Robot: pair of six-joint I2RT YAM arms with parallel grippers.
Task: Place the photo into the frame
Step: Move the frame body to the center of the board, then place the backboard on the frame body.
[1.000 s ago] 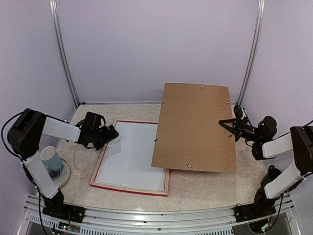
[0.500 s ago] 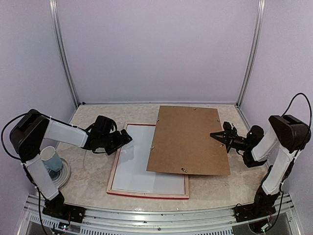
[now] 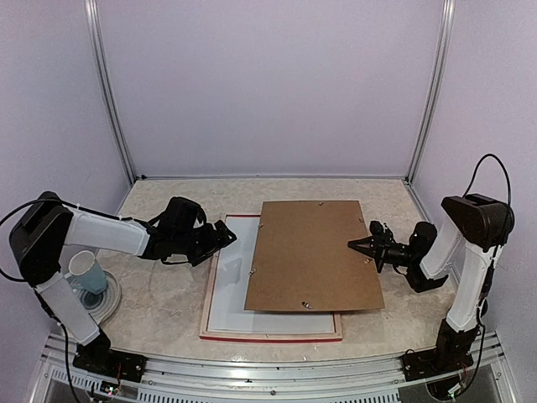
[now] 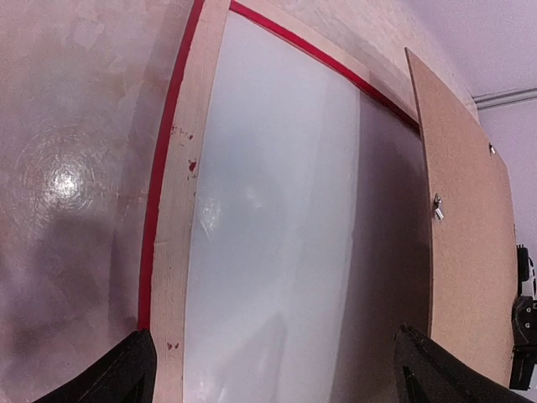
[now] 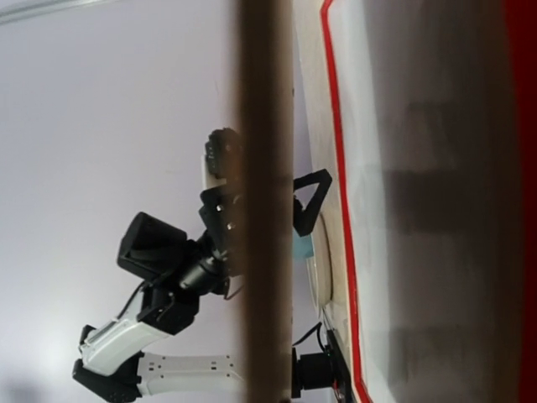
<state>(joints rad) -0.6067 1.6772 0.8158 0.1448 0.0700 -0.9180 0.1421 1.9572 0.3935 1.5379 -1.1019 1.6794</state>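
The frame (image 3: 270, 337) lies face down on the table, pale wood back up, with red showing along its edges (image 4: 172, 252). Inside it lies a plain white sheet (image 3: 231, 294), by its look the photo white side up (image 4: 277, 210); no printed side shows. A brown backing panel (image 3: 310, 256) covers the frame's right part, slightly tilted. My right gripper (image 3: 359, 244) is shut on the panel's right edge; the right wrist view shows the panel (image 5: 264, 168) edge-on. My left gripper (image 3: 222, 241) stands open at the frame's far left corner, with its jaws (image 4: 277, 382) spanning the wood rail and the white sheet.
A light blue cup (image 3: 86, 271) stands on a round white plate (image 3: 107, 304) at the left edge, beside the left arm. Metal clips (image 4: 437, 206) stick out from the panel's edges. Walls close in the back and both sides.
The frame has slid right and toward the near edge, with the left gripper following its corner. The right gripper has brought the panel down and left, over the frame.
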